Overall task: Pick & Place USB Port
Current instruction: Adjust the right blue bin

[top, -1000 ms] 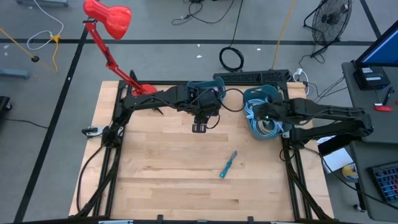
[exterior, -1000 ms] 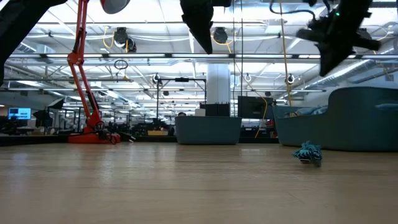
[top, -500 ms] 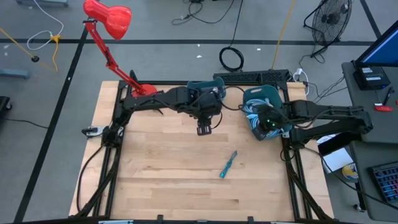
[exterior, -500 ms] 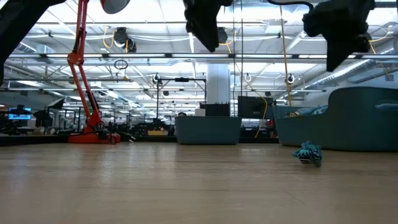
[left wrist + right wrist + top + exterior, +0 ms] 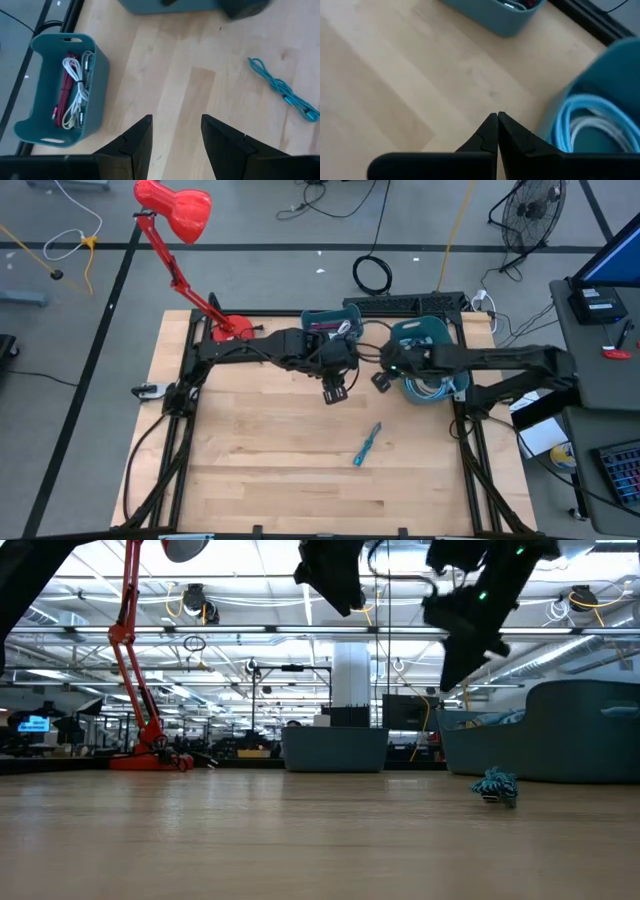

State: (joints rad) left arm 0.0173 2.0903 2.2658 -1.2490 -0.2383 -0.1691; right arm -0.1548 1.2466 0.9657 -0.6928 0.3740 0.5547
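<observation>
- Cable [image 5: 366, 445], teal and coiled into a thin bundle, lies on the bare wooden table [image 5: 260, 460], lower centre of the high view, with neither gripper touching it.
- Left gripper [image 5: 335, 391] hangs above the table at upper centre, fingers [image 5: 135, 142] spread apart and empty.
- Right gripper [image 5: 381, 379] hovers just right of it, fingers [image 5: 490, 131] pressed together, holding nothing.
- Two teal bins sit along the table's far edge: one [image 5: 331, 320] with red and white cords, one [image 5: 425, 360] with light blue coils.
</observation>
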